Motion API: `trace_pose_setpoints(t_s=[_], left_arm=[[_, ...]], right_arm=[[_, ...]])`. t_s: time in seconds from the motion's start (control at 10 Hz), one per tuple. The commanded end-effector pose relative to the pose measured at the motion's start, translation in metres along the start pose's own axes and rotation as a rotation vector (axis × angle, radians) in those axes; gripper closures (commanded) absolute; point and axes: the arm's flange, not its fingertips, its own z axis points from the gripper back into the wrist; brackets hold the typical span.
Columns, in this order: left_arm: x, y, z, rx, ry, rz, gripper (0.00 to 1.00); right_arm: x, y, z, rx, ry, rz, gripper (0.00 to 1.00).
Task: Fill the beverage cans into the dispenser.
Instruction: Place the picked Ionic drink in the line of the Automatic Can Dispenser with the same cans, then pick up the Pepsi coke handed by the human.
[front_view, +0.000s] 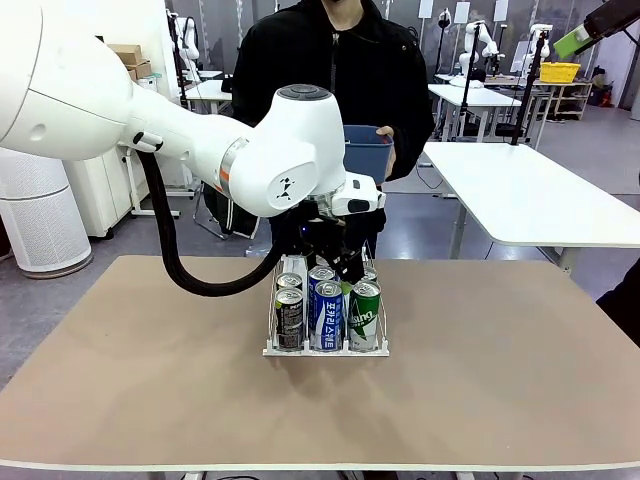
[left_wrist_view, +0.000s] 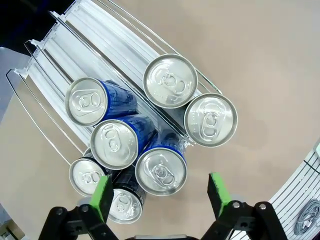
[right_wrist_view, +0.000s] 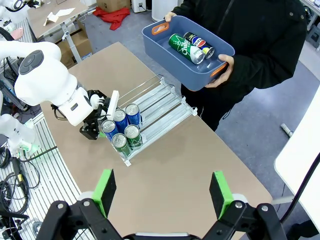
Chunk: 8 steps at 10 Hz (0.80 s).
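The dispenser's (front_view: 325, 351) front row: black-grey can (front_view: 289, 318), blue can (front_view: 327, 315) with white Korean lettering, green can (front_view: 364, 317) with unreadable script. The left gripper (left_wrist_view: 160, 193) just above the dispenser and the right gripper (right_wrist_view: 162, 189) high and far off to the right both have their fingers released.

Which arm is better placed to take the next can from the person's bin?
Probably left: the left fingers, open, hang low over the dispenser, nearer the blue bin. The right fingers are high and far off.

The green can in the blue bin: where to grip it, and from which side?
Probably across its round body at mid-length, from above: the green can lies on its side in the open-topped bin, a dark can close beside it.
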Motion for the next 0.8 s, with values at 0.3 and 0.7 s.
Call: trace_pose_setpoints(t_s=[0.3, 0.7], left_arm=[[-0.0002, 0.0024, 0.0004, 0.002, 0.006, -0.005, 0.0], [0.0028, -0.0012, 0.0044, -0.002, -0.008, -0.031, 0.0]], right_arm=[[-0.001, 0.0002, -0.001, 0.003, 0.001, -0.001, 0.0], [-0.001, 0.0002, -0.001, 0.003, 0.001, -0.001, 0.0]])
